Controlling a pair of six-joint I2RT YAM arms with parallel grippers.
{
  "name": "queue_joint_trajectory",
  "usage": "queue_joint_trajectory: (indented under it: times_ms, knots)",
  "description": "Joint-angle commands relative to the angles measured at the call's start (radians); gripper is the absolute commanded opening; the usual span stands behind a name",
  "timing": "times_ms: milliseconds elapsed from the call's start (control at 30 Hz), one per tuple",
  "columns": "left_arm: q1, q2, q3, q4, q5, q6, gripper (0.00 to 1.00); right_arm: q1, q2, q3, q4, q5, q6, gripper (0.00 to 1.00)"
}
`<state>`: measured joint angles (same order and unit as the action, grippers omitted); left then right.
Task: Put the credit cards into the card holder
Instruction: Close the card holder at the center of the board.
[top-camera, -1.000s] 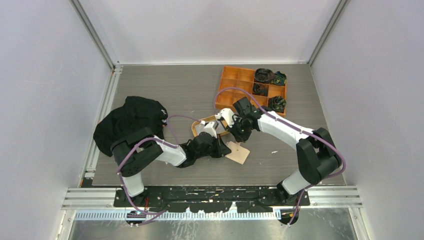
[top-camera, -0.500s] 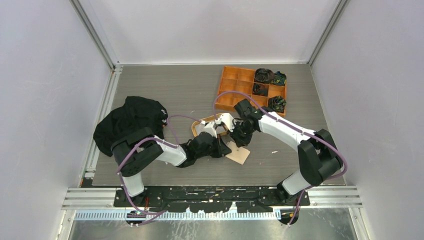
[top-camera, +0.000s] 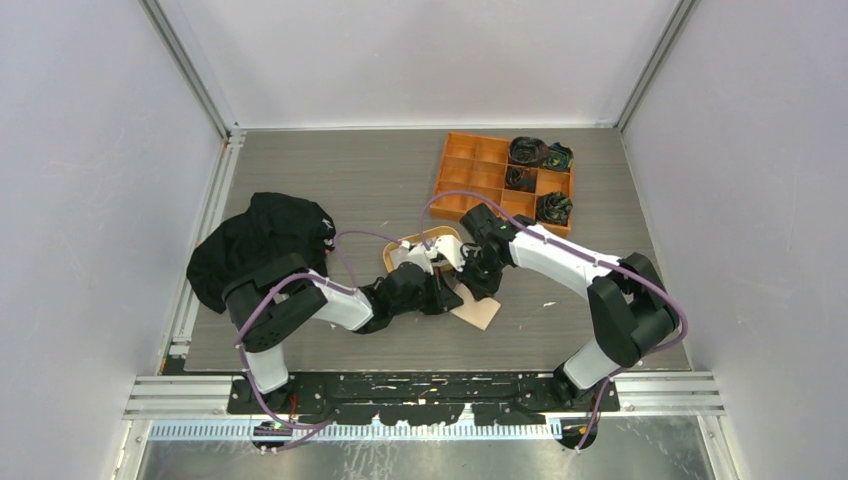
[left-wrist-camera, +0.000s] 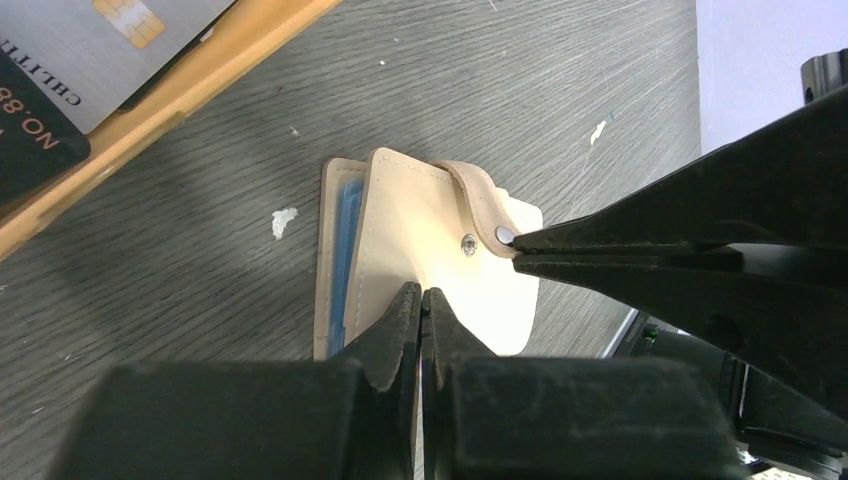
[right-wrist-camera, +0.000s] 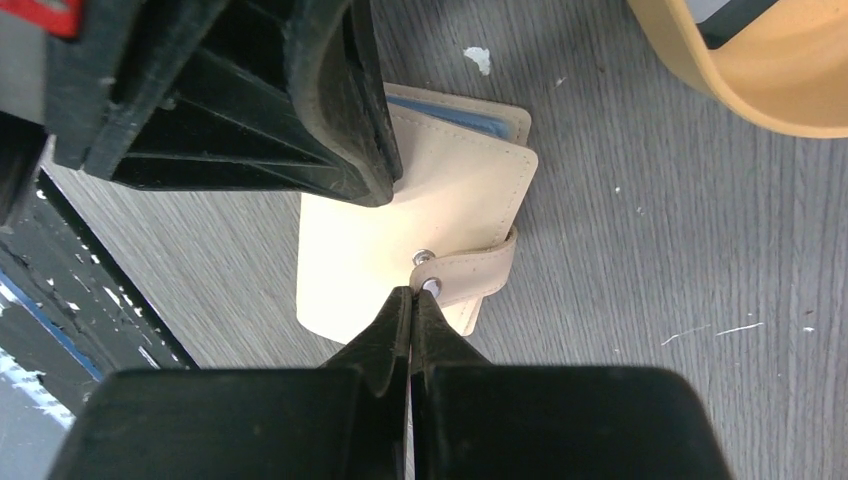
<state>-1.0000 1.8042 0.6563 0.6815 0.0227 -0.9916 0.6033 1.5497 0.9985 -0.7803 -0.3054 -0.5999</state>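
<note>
Fingers (right-wrist-camera: 392, 330) shut on both, the left empty and the right pinching the holder's tab. The right gripper (right-wrist-camera: 413, 292) has shifted a little sideways over the holder, with the left gripper (left-wrist-camera: 421, 292) on its cover. The blue card (right-wrist-camera: 462, 112) is in, others not.

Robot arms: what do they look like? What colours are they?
The left arm and the right arm both have smooth white shells with chunky black joints. A purple cable loops along each one. Their jaws are black and taper to thin, pointed tips.
</note>
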Motion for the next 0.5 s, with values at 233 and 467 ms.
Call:
queue_joint_trajectory:
  times_ms: [233,467]
  knots:
    - [0.002,0.012,0.017,0.015,0.005,0.025,0.0,0.023,0.037,0.008,0.0,0.033,0.009,0.01]
    - [0.003,0.013,0.008,0.029,0.007,0.021,0.0,0.038,0.056,0.006,0.01,0.033,0.024,0.01]
